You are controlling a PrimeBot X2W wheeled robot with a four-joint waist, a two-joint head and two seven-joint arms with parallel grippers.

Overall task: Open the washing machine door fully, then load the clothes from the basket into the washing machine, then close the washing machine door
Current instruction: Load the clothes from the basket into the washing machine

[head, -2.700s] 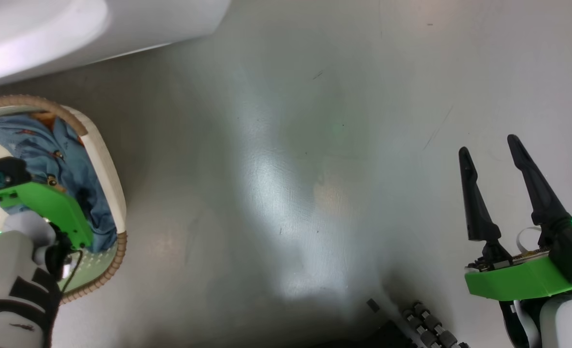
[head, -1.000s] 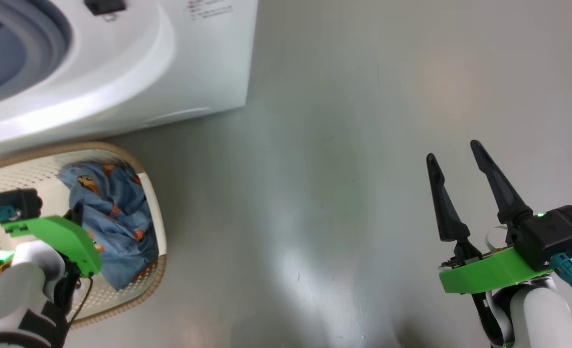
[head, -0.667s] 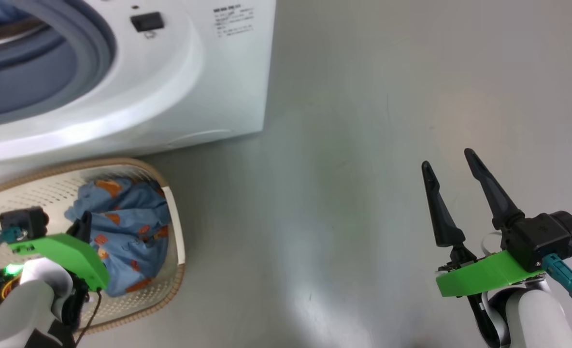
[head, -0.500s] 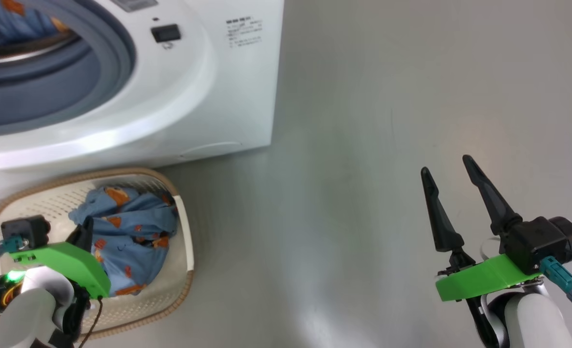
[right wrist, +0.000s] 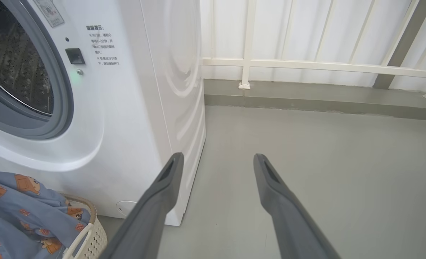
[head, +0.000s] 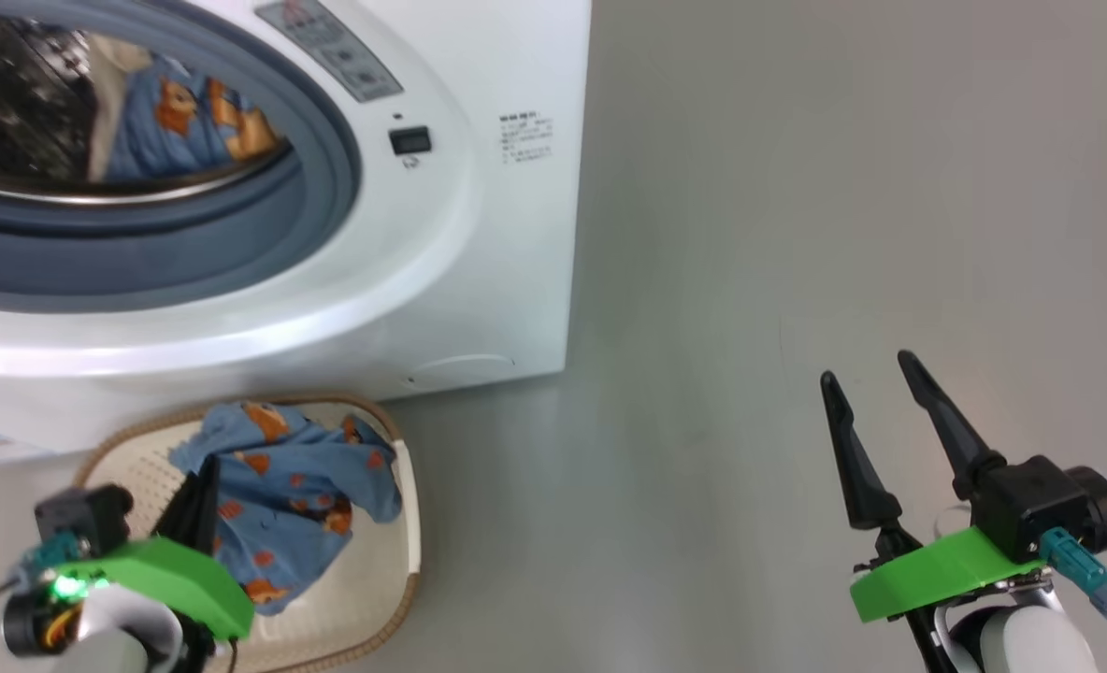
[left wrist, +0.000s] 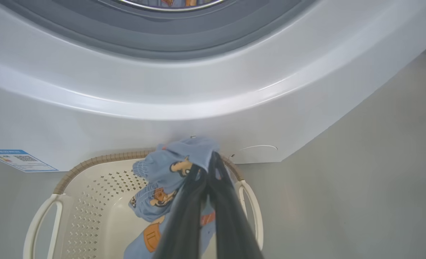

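Cloth of light blue with orange cartoon figures [left wrist: 170, 165] is clamped in the left jaws, its folds hanging into the cream basket [left wrist: 90, 208] beneath them, with the white washing machine [left wrist: 198, 97] just beyond. Right jaws stand wide apart over grey floor [right wrist: 324, 144], the machine's front corner to their left.

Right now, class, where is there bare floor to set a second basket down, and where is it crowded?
Free: the grey floor bordered by the white washing machine, the white railing and the open right gripper. Crowded: before the machine, where the cream perforated basket sits, blue printed cloth pinched by the left gripper.
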